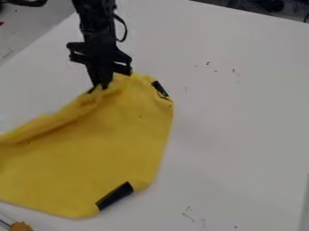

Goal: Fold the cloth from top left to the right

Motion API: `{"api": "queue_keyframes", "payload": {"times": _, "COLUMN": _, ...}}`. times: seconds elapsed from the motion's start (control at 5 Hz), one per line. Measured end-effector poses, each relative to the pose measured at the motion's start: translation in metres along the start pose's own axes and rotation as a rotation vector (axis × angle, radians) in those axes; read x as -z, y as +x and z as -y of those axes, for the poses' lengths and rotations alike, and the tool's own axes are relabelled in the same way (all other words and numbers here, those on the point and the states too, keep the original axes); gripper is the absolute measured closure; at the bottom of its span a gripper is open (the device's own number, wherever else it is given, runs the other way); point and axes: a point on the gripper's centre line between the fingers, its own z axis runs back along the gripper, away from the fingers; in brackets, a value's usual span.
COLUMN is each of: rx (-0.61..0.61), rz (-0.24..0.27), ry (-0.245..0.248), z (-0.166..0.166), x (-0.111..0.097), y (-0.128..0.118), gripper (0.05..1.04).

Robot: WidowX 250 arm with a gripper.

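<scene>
Nearest of all is a small orange thing (21,226), just below the left part of the yellow cloth (91,149), with a thin rod (5,223) beside it. They sit off to the cloth's low side, so a fold going right should miss them, but a sideways tug might bump them. The cloth lies on the white table (241,126), and its left end runs out of sight. Its upper left edge is bunched up in a long ridge, maybe because that edge is the part to bring over. The black gripper (100,87) is at the top end of that ridge, right where the cloth is crumpled, a good spot for starting the fold. It is pinching the cloth, not only touching it. One black patch (114,196) is on the cloth's bottom right edge, and another black patch (161,88) is by its top right corner. They might be stiff and make the fold lumpy. Right of the cloth, dark marks (189,214) look flat, so they should not stop it sliding.
</scene>
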Motion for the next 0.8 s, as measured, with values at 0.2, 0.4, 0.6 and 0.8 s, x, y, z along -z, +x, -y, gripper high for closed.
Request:
{"api": "queue_keyframes", "payload": {"times": 0.2, "rx": -0.041, "rz": -0.003, "ry": -0.072, "z": 0.025, "x": 0.016, "y": -0.019, "gripper": 0.992}}
{"api": "queue_keyframes", "payload": {"times": 0.4, "rx": -0.051, "rz": 0.028, "ry": -0.121, "z": 0.052, "x": 0.019, "y": -0.020, "gripper": 0.826}}
{"api": "queue_keyframes", "payload": {"times": 0.6, "rx": -0.043, "rz": -0.006, "ry": -0.137, "z": 0.074, "x": 0.013, "y": -0.022, "gripper": 0.549}}
{"api": "queue_keyframes", "payload": {"times": 0.8, "rx": -0.050, "rz": -0.058, "ry": -0.154, "z": 0.106, "x": 0.002, "y": -0.024, "gripper": 0.247}}
